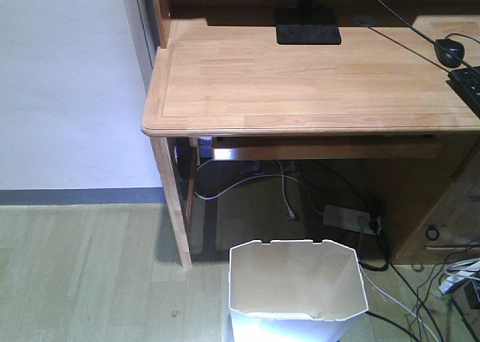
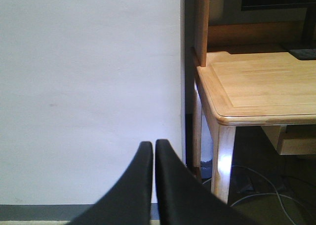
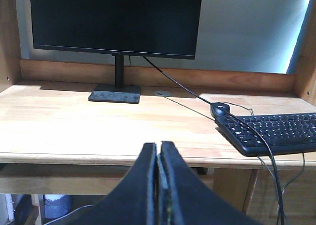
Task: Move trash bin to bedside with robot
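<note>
Right now both tools are idle. Left gripper [image 2: 154, 143] has its fingers pressed together with nothing between them, facing a bare white wall [image 2: 89, 87] beside the desk [image 2: 261, 87]. Right gripper [image 3: 159, 144] is likewise closed on nothing, aimed over the desk top at the monitor [image 3: 116, 20], keyboard [image 3: 271, 131] and mouse [image 3: 220, 109].

Neither is near the trash bin [image 1: 296, 282] — it stands upright on the wood floor [image 1: 75, 274] in front of the desk, near its front leg. It looks empty, with cables [image 1: 375, 267] lying just beside it. Bedside not in any view.

Handling, my read: thin white plastic, so light and easy to lift or drag, but the walls will flex and the smooth surface may slip. Best hold is the top rim — one finger inside, one outside, close to a chamfered corner where the wall should be stiffer. A one-sided pinch will likely let it tilt. Mind the cables when it moves.
</note>
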`<state>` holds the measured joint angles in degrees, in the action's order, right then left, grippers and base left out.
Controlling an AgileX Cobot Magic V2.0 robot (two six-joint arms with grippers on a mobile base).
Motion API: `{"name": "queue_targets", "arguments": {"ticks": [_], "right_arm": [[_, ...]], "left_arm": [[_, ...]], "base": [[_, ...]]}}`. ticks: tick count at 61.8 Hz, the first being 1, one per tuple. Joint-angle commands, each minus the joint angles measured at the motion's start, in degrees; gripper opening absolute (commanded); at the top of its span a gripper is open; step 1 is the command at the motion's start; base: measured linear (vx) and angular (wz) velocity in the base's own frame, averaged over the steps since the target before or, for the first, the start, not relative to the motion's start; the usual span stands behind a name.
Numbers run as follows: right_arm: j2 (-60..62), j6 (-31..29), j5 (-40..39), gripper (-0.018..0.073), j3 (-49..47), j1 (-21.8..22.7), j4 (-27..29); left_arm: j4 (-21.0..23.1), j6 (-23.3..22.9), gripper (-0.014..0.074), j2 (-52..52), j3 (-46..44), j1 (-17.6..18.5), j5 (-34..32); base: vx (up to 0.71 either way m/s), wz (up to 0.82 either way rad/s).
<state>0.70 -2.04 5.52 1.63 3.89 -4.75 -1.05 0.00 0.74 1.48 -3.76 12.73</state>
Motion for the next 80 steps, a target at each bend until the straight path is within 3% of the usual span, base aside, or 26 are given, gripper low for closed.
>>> {"name": "queue_targets", "arguments": {"ticks": [1, 56, 69, 80], "right_arm": [[0.63, -0.45, -4.16, -0.0009, 0.36, 0.03, 0.04], [0.63, -0.50, -4.40, -0.0009, 0.36, 0.03, 0.04], [0.63, -1.11, -16.30, -0.0009, 0.18, 0.03, -0.10], [-0.48, 2.04, -13.99, -0.0009, -2.43, 0.03, 0.73]], "left_arm": [[0.24, 0.00, -0.0006, 0.85, 1.08, -0.02, -4.05], [0.24, 0.00, -0.0006, 0.85, 1.08, -0.02, -4.05], [0.24, 0.00, -0.0006, 0.85, 1.08, -0.02, -4.05], [0.24, 0.00, -0.0006, 0.85, 1.08, -0.02, -4.05]], "base": [[0.00, 0.00], [0.00, 0.00], [0.00, 0.00], [0.00, 0.00]]}}
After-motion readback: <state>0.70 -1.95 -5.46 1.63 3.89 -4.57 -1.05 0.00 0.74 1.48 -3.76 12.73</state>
